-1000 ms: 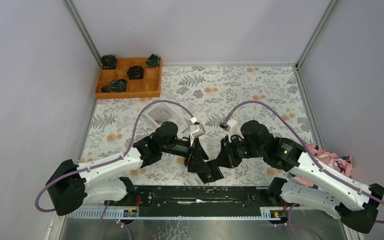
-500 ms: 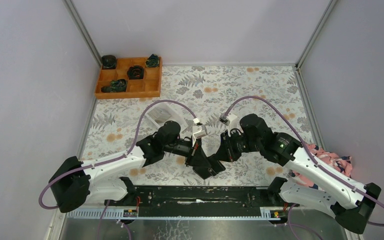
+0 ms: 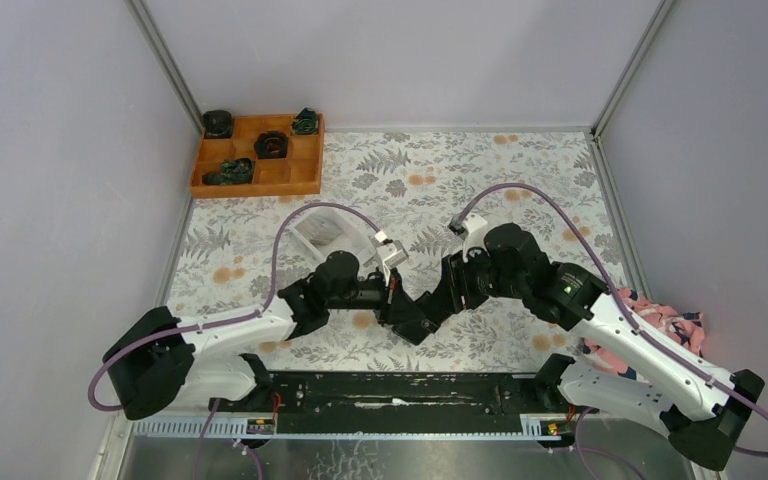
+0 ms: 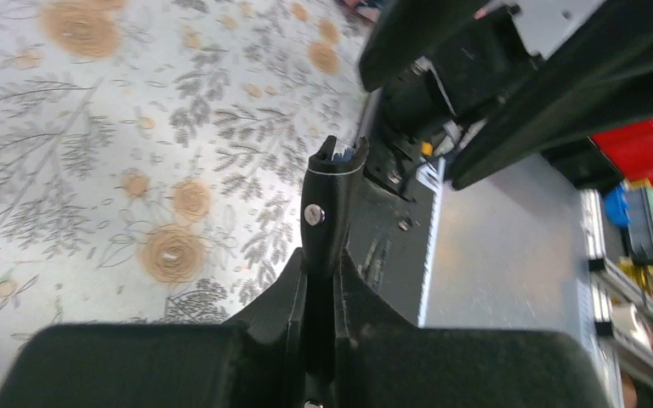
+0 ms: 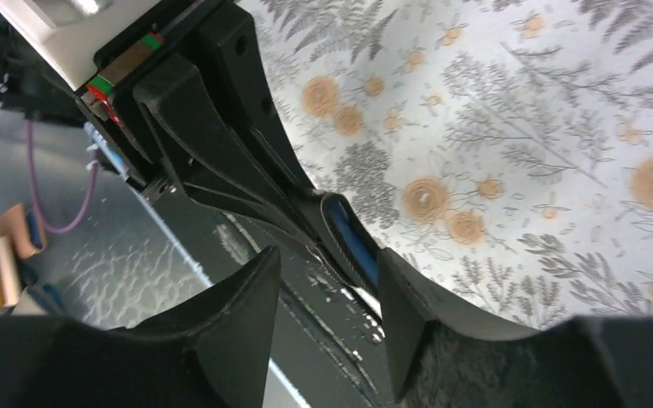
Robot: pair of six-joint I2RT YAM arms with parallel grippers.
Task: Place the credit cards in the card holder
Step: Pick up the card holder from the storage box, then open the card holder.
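Note:
The black card holder (image 3: 416,318) hangs between my two arms above the table's near middle. My left gripper (image 3: 396,301) is shut on one end of it. In the left wrist view the holder (image 4: 326,191) stands edge-on between the pinching fingers, its metal stud showing. My right gripper (image 3: 442,297) is open. In the right wrist view the holder's other end (image 5: 346,231), with its blue inner face, lies between the spread fingers (image 5: 401,293), close to the right one. The credit cards are not discernible in any view.
A white tray (image 3: 316,228) lies on the floral cloth behind my left arm. An orange compartmented box (image 3: 257,156) with dark items stands at the back left. Pink fabric (image 3: 662,318) lies by the right wall. A black rail (image 3: 400,390) runs along the near edge.
My left gripper closed on the card holder. My right gripper's jaws have just spread off it. Both wrists and the holder shifted slightly away from the near edge.

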